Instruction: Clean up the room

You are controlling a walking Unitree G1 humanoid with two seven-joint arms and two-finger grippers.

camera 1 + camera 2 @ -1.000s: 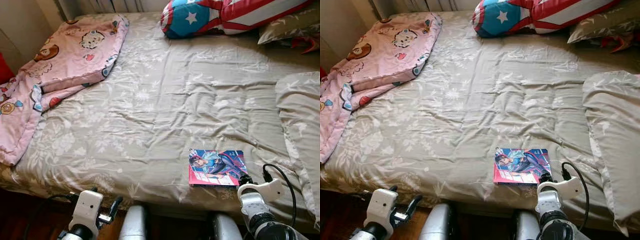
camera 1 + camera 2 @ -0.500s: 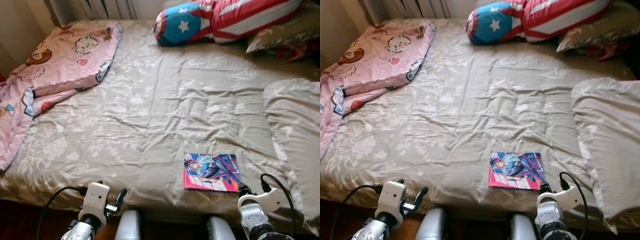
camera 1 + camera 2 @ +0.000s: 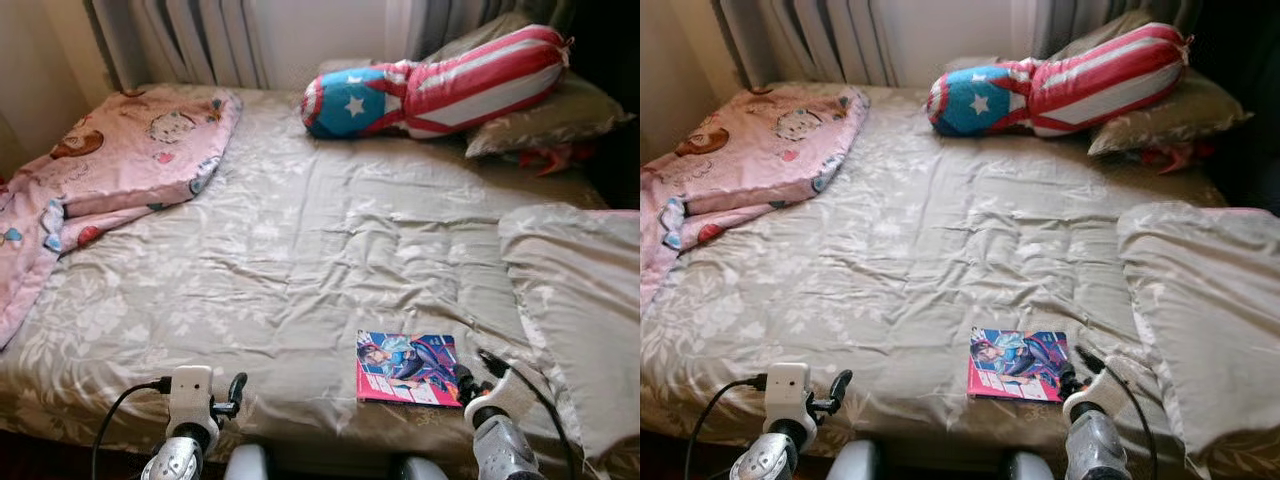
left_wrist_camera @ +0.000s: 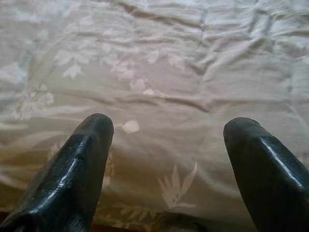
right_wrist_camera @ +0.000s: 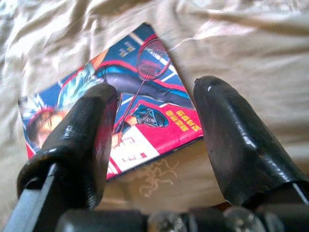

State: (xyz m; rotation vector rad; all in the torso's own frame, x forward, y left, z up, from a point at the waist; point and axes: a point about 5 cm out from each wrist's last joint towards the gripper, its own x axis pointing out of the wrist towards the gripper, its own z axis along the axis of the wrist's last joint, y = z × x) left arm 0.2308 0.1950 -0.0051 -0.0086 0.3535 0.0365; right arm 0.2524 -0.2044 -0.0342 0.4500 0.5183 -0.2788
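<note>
A colourful comic book [image 3: 408, 354] lies flat on the beige floral bedspread [image 3: 300, 260] near the bed's front edge. My right gripper [image 3: 472, 375] sits just right of the book's near corner, open, with the book's cover [image 5: 140, 92] showing between its fingers [image 5: 82, 140]. My left gripper [image 3: 236, 388] hovers at the front edge of the bed, open, over bare bedspread [image 4: 164, 96]. A pink cartoon blanket [image 3: 110, 170] is bunched at the bed's left side and hangs over the edge.
A red, white and blue star bolster [image 3: 440, 85] lies at the bed's head on a beige pillow [image 3: 540, 115]. Another beige pillow [image 3: 575, 300] lies at the right edge. Grey curtains hang behind the bed.
The camera has tilted up, showing the curtains and more of the bed's head. Both grippers still sit low in the picture; the right one stays beside the book's corner.
</note>
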